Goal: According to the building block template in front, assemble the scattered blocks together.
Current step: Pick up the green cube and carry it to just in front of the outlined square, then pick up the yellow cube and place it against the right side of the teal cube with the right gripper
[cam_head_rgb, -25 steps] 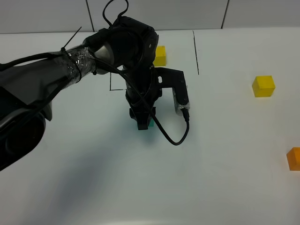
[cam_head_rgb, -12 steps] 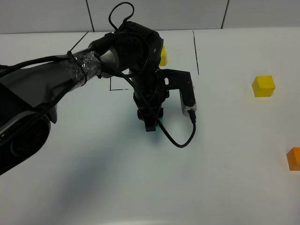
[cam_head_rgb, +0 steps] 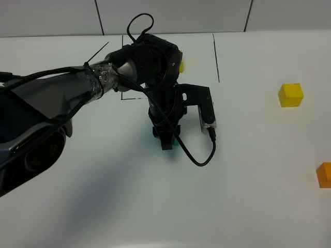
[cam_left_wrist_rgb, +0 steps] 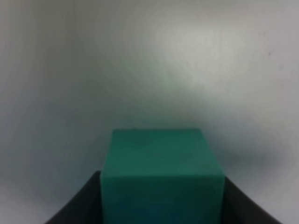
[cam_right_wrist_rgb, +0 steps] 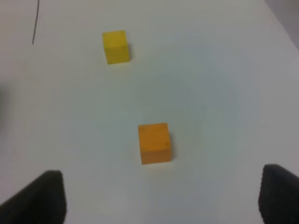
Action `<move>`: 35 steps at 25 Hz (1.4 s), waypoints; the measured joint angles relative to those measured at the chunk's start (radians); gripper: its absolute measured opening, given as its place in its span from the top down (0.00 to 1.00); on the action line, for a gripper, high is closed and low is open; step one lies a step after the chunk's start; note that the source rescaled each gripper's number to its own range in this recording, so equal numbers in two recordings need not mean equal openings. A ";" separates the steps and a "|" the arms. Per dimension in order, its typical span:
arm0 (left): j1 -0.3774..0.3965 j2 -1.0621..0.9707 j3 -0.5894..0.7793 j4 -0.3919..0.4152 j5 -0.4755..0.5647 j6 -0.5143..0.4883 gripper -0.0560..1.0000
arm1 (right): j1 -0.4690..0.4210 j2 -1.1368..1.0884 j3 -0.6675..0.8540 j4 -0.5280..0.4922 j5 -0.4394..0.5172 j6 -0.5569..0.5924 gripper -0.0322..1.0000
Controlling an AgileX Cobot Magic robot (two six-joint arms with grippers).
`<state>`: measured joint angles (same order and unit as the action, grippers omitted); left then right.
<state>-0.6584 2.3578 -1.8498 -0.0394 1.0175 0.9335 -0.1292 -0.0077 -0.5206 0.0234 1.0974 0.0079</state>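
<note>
Left claw (cam_left_wrist_rgb: 161,207) was closed on the teal cube (cam_left_wrist_rgb: 161,163), low near the middle of the table (cam_head_rgb: 103,196); contact with the surface could not be told. Right claw (cam_right_wrist_rgb: 161,196) stood wide open and empty. Orange cube (cam_right_wrist_rgb: 154,143) lay ahead of it, with the yellow cube (cam_right_wrist_rgb: 116,46) farther on, well apart. Template (cam_head_rgb: 180,64) was at the table's far side, mostly hidden behind the left arm, only a yellow part showing.

White matte tabletop (cam_head_rgb: 258,181) marked with thin black lines (cam_head_rgb: 216,57); pale grey panelled wall (cam_head_rgb: 51,15) behind, dark seams; soft diffuse light.
</note>
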 joint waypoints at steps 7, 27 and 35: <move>0.000 0.001 -0.001 0.000 -0.002 0.000 0.95 | 0.000 0.000 0.000 0.000 0.000 0.000 0.30; 0.000 0.003 -0.001 -0.002 -0.010 -0.003 0.85 | 0.000 0.000 0.000 0.000 0.000 0.001 0.30; 0.000 0.000 -0.003 -0.003 0.030 -0.011 0.11 | 0.000 0.000 0.000 0.000 0.000 0.003 0.30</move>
<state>-0.6584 2.3580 -1.8526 -0.0427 1.0480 0.9224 -0.1292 -0.0077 -0.5206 0.0234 1.0974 0.0108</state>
